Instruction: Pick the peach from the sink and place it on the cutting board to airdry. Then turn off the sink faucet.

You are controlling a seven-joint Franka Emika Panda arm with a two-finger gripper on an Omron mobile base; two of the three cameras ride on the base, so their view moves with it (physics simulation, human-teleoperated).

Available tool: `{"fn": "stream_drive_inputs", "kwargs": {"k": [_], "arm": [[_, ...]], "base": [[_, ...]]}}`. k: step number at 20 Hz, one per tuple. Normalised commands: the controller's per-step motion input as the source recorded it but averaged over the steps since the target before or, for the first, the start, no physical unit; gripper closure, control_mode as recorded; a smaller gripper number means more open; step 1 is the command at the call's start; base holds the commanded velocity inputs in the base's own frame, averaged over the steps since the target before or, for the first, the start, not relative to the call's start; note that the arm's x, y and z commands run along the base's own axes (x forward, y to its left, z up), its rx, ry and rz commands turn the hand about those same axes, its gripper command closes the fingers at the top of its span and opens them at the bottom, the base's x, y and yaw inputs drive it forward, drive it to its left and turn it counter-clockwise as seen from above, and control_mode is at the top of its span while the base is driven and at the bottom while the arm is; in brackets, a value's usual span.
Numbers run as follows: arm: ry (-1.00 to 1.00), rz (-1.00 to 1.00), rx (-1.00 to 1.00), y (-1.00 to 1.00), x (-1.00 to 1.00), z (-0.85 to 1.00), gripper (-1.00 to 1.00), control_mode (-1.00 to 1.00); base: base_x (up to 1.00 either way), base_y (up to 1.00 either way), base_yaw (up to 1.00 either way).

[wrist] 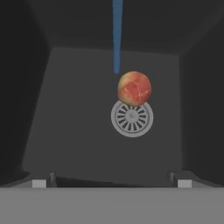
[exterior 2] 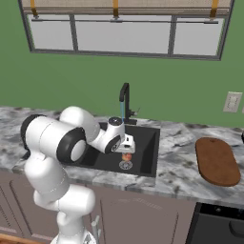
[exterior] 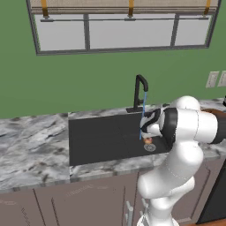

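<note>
Arm (exterior 2: 57, 143) sits closest to the base cams, reaching over the marble bench (exterior 2: 181, 143) into the sink (exterior: 106, 137). Board (exterior 2: 217, 161) lies on the bench to the right, well apart from the sink, bare. Tap (exterior: 140, 90) is running: a thin blue stream (wrist: 117, 35) falls into the basin just behind the peach.

Claw (wrist: 111, 179) hangs above the basin floor, released. Tips are spread wide near both bottom corners of the hand cam, nothing between them, touching nothing. Peach (wrist: 134, 88) rests on the sink floor, touching the far edge of the drain (wrist: 131, 117), ahead of the tips and slightly right of their midline.

Risks, my read:
- Round fruit on a flat floor: if one finger lands first on the way down, it rolls off.
- Claw looks off-centre, so closing as is could pinch the side and squirt the peach out.
- Wet skin could slip on the lift.
</note>
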Motion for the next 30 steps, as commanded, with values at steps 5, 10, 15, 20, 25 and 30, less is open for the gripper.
{"fn": "stream_drive_inputs", "kwargs": {"k": [5, 10, 15, 20, 25, 30], "arm": [[0.0, 0.0, 0.0, -0.01, 0.21, -0.16, -1.0, -1.0], [0.0, 0.0, 0.0, -0.07, 0.16, -0.17, -1.0, -1.0], [0.0, 0.0, 0.0, -0.05, 0.16, -0.18, -1.0, -1.0], [0.0, 0.0, 0.0, -0.02, 0.2, -0.18, -1.0, -1.0], [0.0, 0.0, 0.0, -0.02, 0.21, -0.18, -1.0, -1.0], [0.0, 0.0, 0.0, -0.04, 0.25, -0.17, -1.0, -1.0]], "base": [[0.0, 0.0, 0.0], [0.0, 0.0, 0.0], [0.0, 0.0, 0.0], [0.0, 0.0, 0.0], [0.0, 0.0, 0.0], [0.0, 0.0, 0.0]]}}
